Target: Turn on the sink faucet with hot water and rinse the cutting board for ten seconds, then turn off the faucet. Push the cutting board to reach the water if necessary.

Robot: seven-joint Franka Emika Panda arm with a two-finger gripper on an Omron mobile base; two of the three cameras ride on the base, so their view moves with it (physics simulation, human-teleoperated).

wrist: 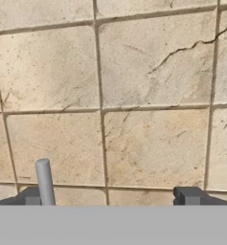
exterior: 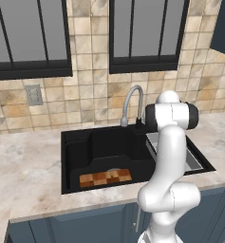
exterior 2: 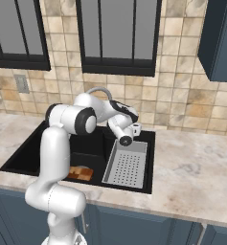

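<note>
The sink faucet (exterior: pixel 133 100) arches over the back rim of the black sink (exterior: pixel 76 152); its spout (exterior 2: pixel 101 89) rises behind my arm. My gripper (wrist: pixel 110 196) is open and faces the tiled wall behind the sink, level with the faucet's base. The faucet's thin grey lever (wrist: pixel 44 182) stands upright just inside my left fingertip (wrist: pixel 31 196), and nothing else is between the fingers. In the right base view the gripper (exterior 2: pixel 135 127) hangs over the sink's back right. The checkered cutting board (exterior: pixel 106 178) lies flat on the sink floor near the front wall. The water is out of view.
A grey perforated drainer tray (exterior 2: pixel 127 165) fills the sink's right end. Marble counter (exterior: pixel 23 175) runs on both sides. A wall outlet (exterior: pixel 33 95) sits at the left, and dark windows hang above. A dark upper cabinet (exterior 2: pixel 220 38) hangs at the right.
</note>
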